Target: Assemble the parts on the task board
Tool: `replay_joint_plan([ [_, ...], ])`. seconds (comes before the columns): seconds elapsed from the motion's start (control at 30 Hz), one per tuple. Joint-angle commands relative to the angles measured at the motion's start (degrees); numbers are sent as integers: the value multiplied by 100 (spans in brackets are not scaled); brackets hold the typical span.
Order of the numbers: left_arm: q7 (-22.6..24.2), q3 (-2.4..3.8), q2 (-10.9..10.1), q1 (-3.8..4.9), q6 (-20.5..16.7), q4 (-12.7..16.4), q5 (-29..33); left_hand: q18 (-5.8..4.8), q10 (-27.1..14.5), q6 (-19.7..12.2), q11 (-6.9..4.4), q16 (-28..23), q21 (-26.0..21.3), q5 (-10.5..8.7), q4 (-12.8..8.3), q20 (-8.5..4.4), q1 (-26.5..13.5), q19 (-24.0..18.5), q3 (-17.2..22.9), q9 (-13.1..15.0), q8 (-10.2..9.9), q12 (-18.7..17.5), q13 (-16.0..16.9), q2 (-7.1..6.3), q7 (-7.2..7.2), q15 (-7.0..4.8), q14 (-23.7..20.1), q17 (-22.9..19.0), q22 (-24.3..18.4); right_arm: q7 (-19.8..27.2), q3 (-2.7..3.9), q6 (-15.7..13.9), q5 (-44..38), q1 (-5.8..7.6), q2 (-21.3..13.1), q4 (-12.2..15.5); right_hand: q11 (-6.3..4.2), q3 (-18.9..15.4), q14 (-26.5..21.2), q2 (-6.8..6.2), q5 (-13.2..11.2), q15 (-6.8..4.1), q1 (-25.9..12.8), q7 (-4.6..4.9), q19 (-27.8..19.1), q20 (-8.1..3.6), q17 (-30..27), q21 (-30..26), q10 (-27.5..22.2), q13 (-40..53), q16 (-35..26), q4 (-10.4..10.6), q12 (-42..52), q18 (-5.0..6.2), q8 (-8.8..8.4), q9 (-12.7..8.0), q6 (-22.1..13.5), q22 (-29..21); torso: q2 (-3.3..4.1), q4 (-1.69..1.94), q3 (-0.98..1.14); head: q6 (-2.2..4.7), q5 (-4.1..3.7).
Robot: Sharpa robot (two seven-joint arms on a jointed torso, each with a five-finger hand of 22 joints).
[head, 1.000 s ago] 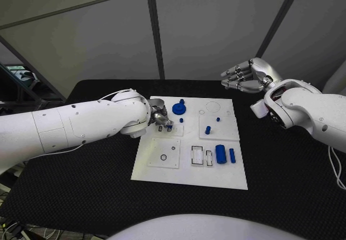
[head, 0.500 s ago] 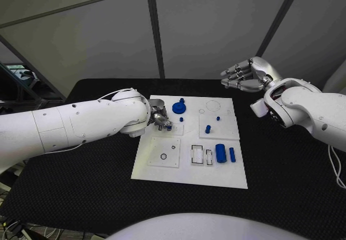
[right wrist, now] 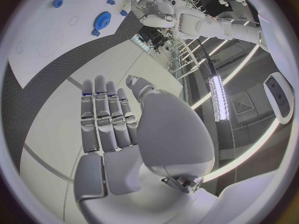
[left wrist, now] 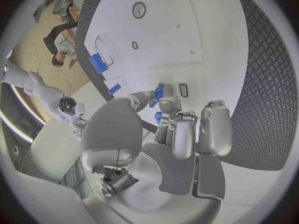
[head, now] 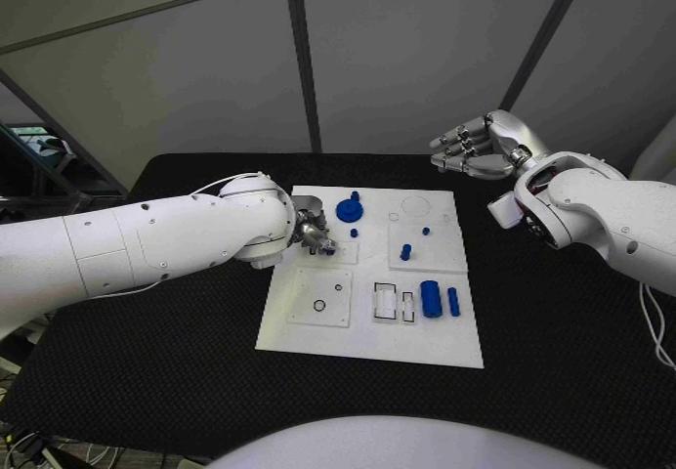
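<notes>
Head view first: the task board (head: 369, 337) sits mid-surface on the black mat, and the left hand (head: 313, 235) is down at the board's upper-left panel, fingers bunched around a small blue peg (head: 330, 248). There's a blue gear (head: 350, 210) just beyond it, a couple of small blue pins (head: 405, 252) near the middle, and a fat blue cylinder (head: 431, 299) with a thinner blue bar (head: 453, 300) beside it toward the near right. The right hand (head: 477, 147) hangs up in the air past the board's far right corner, fingers held out nearly straight, holding nothing.

Left wrist view: the fingertips (left wrist: 167, 104) are pinching the small blue peg (left wrist: 159, 92) right at the board, next to a little rectangular slot (left wrist: 183, 89). Can't tell if it's actually seated.

Right wrist view: that hand (right wrist: 124, 129) has its fingers straight and side by side, empty, with the gear (right wrist: 101, 20) well away.

My worry is that the pinch looks shallow, so if the peg goes in tilted it could jam or pop out sideways and roll off across the board.
</notes>
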Motion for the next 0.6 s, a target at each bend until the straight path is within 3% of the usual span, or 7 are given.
replay_joint_plan([
  [0.03, -60, -20, 2, -9, 197, 0, -52, -60, 40, -37, 0, 18, 20, 34, -1083, -10, -19, 34, 1050, -2, 17, 27, 5, 56, -10, -40, 500, 1221, 91, 27, 4, 36, -11, 10, 7, 4, 0, 27, -15, -12, 27, 20, -64, 7, -7, 37, -13, -33, -32, -6, -18, 23, -15, 24, -22, -7, -21, -9, 2, -1, 2, -5, -6],
  [0.23, -64, -29, -14, -9, 232, 6, -52, -60, 41, -38, -1, 16, 21, 46, -1089, -10, -26, 35, 1051, 1, 21, 30, 7, 57, -11, -40, 499, 1217, 94, 28, 4, 38, -11, 10, 7, 0, 0, 27, -15, -12, 27, 20, -64, 7, -7, 37, -13, -33, -32, -6, -18, 23, -15, 24, -22, -7, -21, -9, -2, 10, -1, -13, -3],
  [0.6, -67, -32, -33, -9, 230, 7, -48, -59, 73, -35, -9, 31, 19, 165, -1144, -16, -94, 34, 1072, 24, 62, 89, 54, 68, -20, -47, 504, 1233, 99, 30, 4, 43, -11, 10, 21, -12, 0, 27, -15, -12, 27, 20, -64, 7, -7, 37, -13, -33, -32, -6, -18, 23, -15, 24, -22, -7, -21, -9, 1, 0, 0, -22, 15],
])
